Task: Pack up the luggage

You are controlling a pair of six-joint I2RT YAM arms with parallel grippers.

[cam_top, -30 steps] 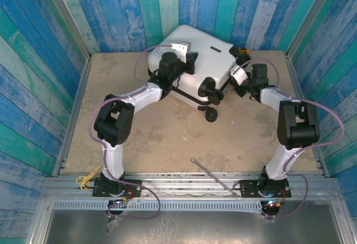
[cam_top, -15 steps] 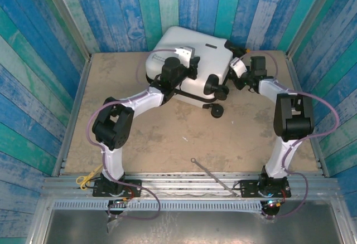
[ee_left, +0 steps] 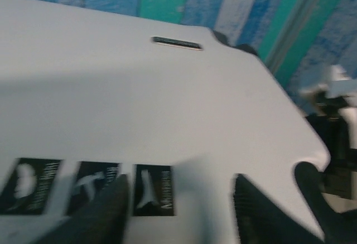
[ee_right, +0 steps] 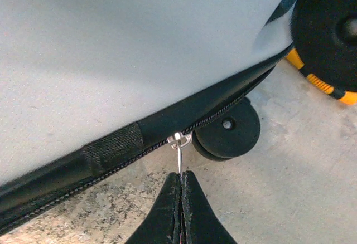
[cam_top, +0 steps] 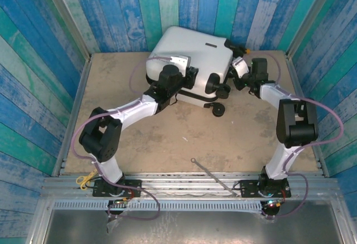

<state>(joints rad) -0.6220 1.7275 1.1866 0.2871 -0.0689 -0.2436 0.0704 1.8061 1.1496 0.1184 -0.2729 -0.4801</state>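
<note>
Right gripper [ee_right: 180, 176] clenched on the zipper pull [ee_right: 179, 150] of the luggage [ee_right: 111, 43]; left gripper [ee_left: 181, 202] released, jaws spread over the shell.

The right gripper's two tapered black fingers [ee_right: 167, 210] meet at a point, pinching one thin metal pull that hangs from a black toothed zipper set in woven black fabric. One small black wheel [ee_right: 226, 130] sits just beside it. The left gripper's two dark fingers stand apart with nothing between them, above a smooth, matte white hard shell with rounded corners, three black rectangular labels [ee_left: 92, 185] and one narrow dark badge [ee_left: 175, 43]. The case lies closed and flat at the far end of the sandy, speckled table [cam_top: 167, 138], against the blue-green plank wall [cam_top: 111, 10].
</note>
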